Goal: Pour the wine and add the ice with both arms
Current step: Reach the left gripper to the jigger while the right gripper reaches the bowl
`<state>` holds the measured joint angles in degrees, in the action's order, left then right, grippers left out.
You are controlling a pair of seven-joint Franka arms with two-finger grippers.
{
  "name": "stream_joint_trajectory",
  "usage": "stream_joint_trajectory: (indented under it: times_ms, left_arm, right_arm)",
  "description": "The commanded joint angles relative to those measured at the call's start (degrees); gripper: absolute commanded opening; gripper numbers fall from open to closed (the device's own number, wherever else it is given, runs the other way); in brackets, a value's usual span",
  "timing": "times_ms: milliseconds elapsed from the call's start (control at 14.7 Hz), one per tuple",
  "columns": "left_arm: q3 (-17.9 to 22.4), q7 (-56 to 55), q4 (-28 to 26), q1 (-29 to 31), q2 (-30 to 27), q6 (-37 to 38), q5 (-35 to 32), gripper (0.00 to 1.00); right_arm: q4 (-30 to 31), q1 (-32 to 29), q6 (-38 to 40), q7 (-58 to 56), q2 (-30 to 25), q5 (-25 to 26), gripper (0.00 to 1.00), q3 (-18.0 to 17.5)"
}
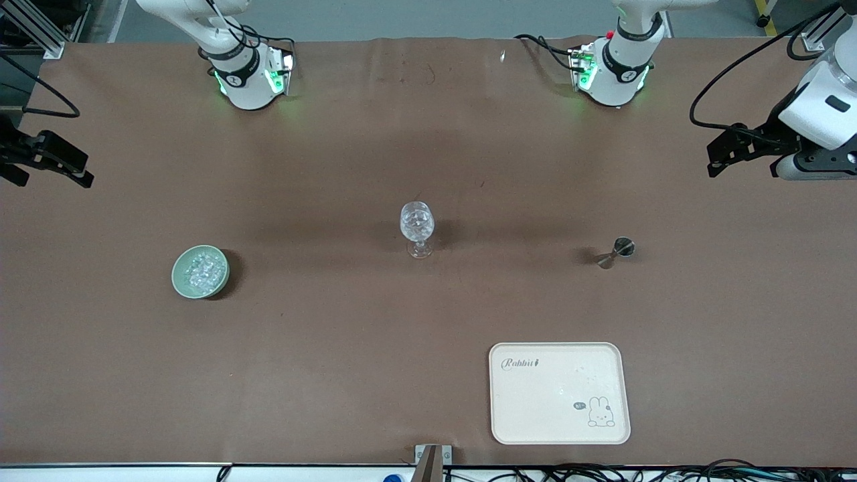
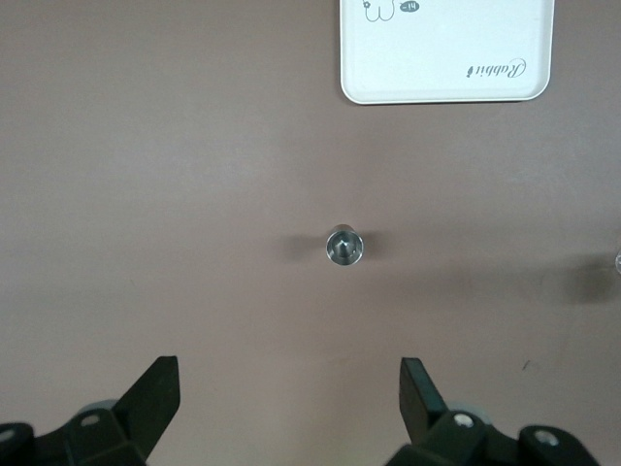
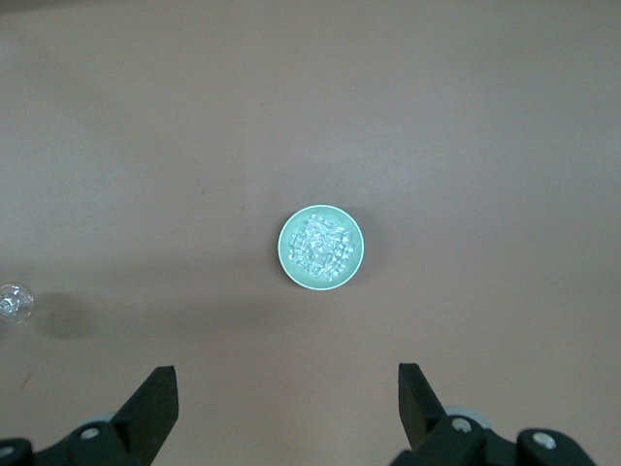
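A clear stemmed glass [image 1: 417, 226] stands mid-table. Toward the right arm's end sits a green bowl [image 1: 200, 271] heaped with ice [image 1: 201, 269]. My right gripper [image 1: 82, 170] hangs open at that end of the table; in the right wrist view the bowl [image 3: 321, 247], its ice [image 3: 321, 243] and the glass [image 3: 14, 303] lie well ahead of the open right gripper [image 3: 288, 393]. A small steel jigger [image 1: 616, 252] stands toward the left arm's end. My left gripper [image 1: 718, 152] hovers open there, the jigger [image 2: 344, 245] ahead of its empty jaws [image 2: 289, 388]. Wine is out of view.
A cream tray [image 1: 560, 393] with a rabbit drawing lies near the front edge, nearer the camera than the jigger; its edge [image 2: 446, 92] shows in the left wrist view. Both arm bases [image 1: 248, 80] [image 1: 612, 73] stand along the back edge.
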<state>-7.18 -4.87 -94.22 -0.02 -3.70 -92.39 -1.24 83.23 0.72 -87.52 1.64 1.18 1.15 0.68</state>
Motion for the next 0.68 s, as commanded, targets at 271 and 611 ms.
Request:
stream_joint_trajectory:
  times_ms: [271, 611]
  left_arm:
    - [0.06, 0.22, 3.41, 0.45, 3.07, 0.37, -0.35, 1.0]
    - [1.2, 3.65, 5.97, 1.25, 7.73, 0.81, -0.08, 1.0]
  right_arm:
    - [0.26, 0.07, -0.37, -0.59, -0.3, -1.85, 1.0, 0.29]
    - [-0.09, -0.27, -3.78, -0.5, 1.01, -1.06, 1.0, 0.29]
